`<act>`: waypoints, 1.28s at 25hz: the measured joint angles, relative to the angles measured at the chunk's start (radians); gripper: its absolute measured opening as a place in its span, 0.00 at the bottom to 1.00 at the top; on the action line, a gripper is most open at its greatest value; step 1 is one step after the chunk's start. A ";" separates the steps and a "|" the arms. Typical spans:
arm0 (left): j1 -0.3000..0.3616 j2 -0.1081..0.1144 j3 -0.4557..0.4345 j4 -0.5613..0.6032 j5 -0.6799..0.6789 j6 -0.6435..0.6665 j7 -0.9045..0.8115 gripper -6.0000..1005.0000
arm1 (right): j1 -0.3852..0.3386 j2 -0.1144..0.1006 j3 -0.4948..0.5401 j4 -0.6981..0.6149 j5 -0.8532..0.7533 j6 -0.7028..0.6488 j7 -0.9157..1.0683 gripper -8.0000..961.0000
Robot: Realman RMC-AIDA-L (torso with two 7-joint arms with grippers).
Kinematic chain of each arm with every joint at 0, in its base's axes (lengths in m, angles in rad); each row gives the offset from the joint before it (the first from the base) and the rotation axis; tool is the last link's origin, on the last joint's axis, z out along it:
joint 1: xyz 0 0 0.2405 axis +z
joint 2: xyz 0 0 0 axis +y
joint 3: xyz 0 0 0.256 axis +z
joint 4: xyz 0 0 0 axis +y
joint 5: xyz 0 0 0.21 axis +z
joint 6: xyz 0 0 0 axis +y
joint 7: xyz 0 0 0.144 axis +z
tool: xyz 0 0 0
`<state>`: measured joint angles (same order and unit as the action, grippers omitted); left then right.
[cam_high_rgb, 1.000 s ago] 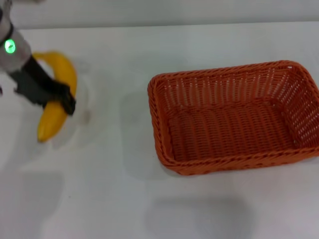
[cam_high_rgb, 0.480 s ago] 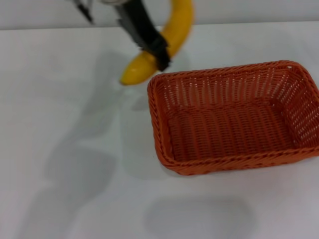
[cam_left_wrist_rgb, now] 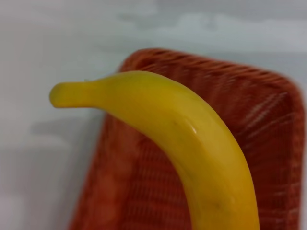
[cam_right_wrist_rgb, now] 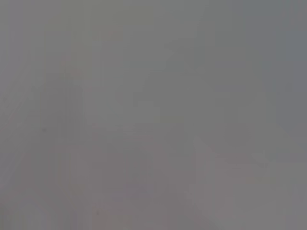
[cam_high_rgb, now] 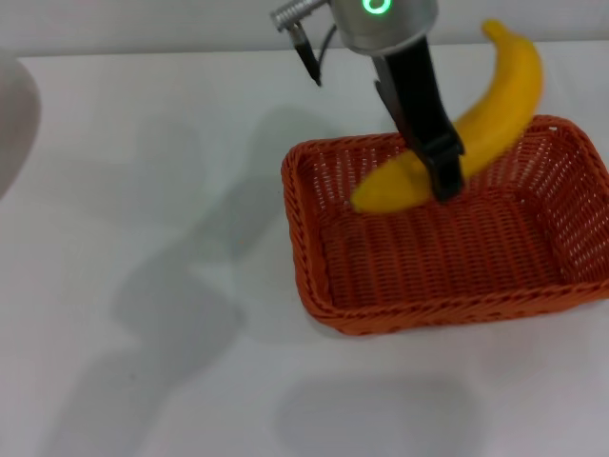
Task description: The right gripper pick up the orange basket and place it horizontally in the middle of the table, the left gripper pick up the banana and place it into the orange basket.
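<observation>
The orange basket lies flat on the white table, right of centre. Above its far half hangs the yellow banana, tilted, with its stem up to the right. My left gripper, on the green-lit arm, is shut on the banana's middle. In the left wrist view the banana fills the foreground over the basket. My right gripper is out of view; the right wrist view shows only plain grey.
Bare white tabletop spreads left of and in front of the basket. The left arm's shadow falls across the table's left half. A cable end sticks out from the left arm.
My left gripper has carried the banana from the table's far left, up and to the right, to above the basket. The basket has not moved.
</observation>
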<state>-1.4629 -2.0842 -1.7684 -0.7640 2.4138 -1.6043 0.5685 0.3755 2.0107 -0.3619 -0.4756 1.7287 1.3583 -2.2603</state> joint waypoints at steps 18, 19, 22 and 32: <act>0.153 0.001 0.120 -0.126 -0.097 -0.036 -0.017 0.72 | -0.016 0.000 0.002 0.005 0.000 0.051 0.015 0.90; 0.169 0.001 0.119 -0.151 -0.090 -0.034 -0.015 0.73 | -0.017 0.000 0.001 0.003 0.000 0.055 0.023 0.90; 0.254 0.003 0.111 -0.272 -0.073 -0.020 -0.007 0.78 | -0.022 -0.001 0.000 -0.001 -0.001 0.076 0.031 0.89; 0.783 0.004 0.077 -0.773 -0.200 0.202 0.179 0.89 | -0.056 -0.005 -0.001 -0.017 -0.012 0.086 0.067 0.89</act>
<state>-0.6795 -2.0803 -1.6917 -1.5369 2.2136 -1.4025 0.7472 0.3196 2.0061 -0.3624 -0.4928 1.7166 1.4442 -2.1935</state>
